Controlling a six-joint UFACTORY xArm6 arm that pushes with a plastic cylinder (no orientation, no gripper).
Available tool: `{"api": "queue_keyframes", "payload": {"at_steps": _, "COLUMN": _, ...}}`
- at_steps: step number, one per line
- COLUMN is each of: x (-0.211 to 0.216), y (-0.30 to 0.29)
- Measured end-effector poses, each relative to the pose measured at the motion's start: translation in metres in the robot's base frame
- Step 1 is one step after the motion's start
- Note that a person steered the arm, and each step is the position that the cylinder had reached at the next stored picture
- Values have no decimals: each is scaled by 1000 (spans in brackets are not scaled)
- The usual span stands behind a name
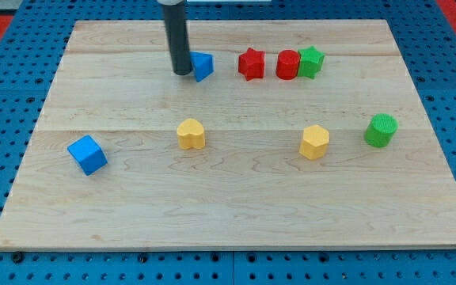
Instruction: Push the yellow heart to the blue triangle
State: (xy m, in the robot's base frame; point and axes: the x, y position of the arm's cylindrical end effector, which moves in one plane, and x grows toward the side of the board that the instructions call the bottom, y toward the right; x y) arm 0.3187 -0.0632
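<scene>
Camera view: my tip (183, 72) is sitting near the view's top, pressed right against the left side of the blue triangle (203, 66) — looks like touching. No fingers on this rig, just the straight dark rod, so there's nothing spreading or pinching.

The yellow heart (191, 134) is lying lower down on the wooden worktop (236, 206), well apart from the blue triangle and almost straight below it. A blue cube (87, 154) is hanging out toward the view's left. Along the top, a red star (251, 64), a red cylinder (287, 65) and a green star (311, 61) are lining up — the last two touching. A yellow hexagon (315, 142) and a green cylinder (381, 130) are sitting on the right.
</scene>
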Motion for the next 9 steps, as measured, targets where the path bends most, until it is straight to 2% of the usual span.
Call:
{"api": "queue_keyframes", "payload": {"at_steps": 2, "x": 7, "y": 25}}
{"api": "queue_keyframes", "payload": {"at_steps": 3, "x": 44, "y": 11}}
{"api": "queue_keyframes", "payload": {"at_steps": 5, "x": 79, "y": 80}}
{"api": "queue_keyframes", "payload": {"at_steps": 6, "x": 122, "y": 79}}
{"api": "queue_keyframes", "payload": {"at_steps": 7, "x": 135, "y": 30}}
{"api": "queue_keyframes", "payload": {"at_steps": 8, "x": 114, "y": -1}}
{"api": "queue_keyframes", "payload": {"at_steps": 9, "x": 134, "y": 30}}
